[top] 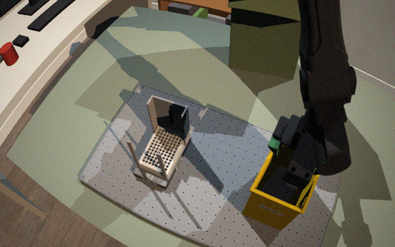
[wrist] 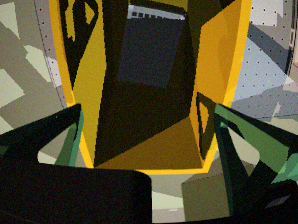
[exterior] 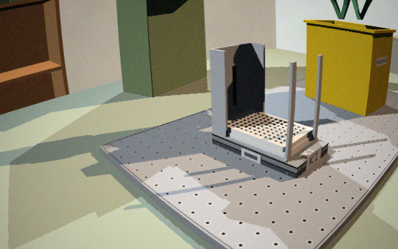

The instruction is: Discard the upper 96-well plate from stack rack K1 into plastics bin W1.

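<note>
The yellow plastics bin W1 [top: 281,193] stands upright at the right of the perforated baseplate; it also shows in the exterior view [exterior: 347,62] and the wrist view [wrist: 149,76]. Deep inside it lies a dark, shadowed rectangular slab with a pale edge [wrist: 153,43], which looks like a 96-well plate, below the rim. My gripper [wrist: 148,111] [top: 294,170] hangs open and empty over the bin's mouth; only its green fingers show in the exterior view [exterior: 350,6]. Rack K1 [top: 163,144] [exterior: 263,112] holds one beige 96-well plate [top: 161,151] [exterior: 270,130] flat on its base.
A tall green box [top: 261,39] [exterior: 161,43] stands behind the baseplate [top: 203,176]. K1 has a tall back wall and two thin front posts [exterior: 304,102]. A brown shelf [exterior: 29,49] is at the far left. A red cylinder [top: 8,53] sits on the side bench.
</note>
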You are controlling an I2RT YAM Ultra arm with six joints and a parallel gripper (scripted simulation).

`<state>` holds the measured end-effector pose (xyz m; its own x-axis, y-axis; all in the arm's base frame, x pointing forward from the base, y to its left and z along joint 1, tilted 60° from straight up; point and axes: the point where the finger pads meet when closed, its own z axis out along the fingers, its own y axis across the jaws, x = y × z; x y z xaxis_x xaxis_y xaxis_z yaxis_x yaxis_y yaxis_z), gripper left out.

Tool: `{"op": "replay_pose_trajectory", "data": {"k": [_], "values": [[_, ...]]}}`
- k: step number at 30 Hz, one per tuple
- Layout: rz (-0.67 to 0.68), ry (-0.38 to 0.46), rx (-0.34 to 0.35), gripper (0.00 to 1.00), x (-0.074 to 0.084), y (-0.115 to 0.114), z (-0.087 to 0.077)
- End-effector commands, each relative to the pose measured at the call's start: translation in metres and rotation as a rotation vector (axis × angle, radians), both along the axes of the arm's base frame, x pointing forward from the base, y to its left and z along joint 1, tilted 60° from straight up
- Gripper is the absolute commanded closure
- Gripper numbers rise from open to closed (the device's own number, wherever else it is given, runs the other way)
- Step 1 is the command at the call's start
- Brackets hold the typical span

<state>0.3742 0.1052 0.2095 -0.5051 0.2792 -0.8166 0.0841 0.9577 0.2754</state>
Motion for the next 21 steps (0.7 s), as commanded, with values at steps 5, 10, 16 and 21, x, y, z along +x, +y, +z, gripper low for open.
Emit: {"op": "replay_pose_trajectory", "data": {"k": [5, 10, 16, 21], "values": [[0.001, -0.012, 0.004, 0.00, -0.014, -0.001, 0.012], [0.001, -0.012, 0.004, 0.00, -0.025, -0.002, 0.019], [0.001, -0.012, 0.004, 0.00, -0.026, -0.002, 0.019], [0.001, -0.012, 0.004, 0.00, -0.026, -0.002, 0.019]]}}
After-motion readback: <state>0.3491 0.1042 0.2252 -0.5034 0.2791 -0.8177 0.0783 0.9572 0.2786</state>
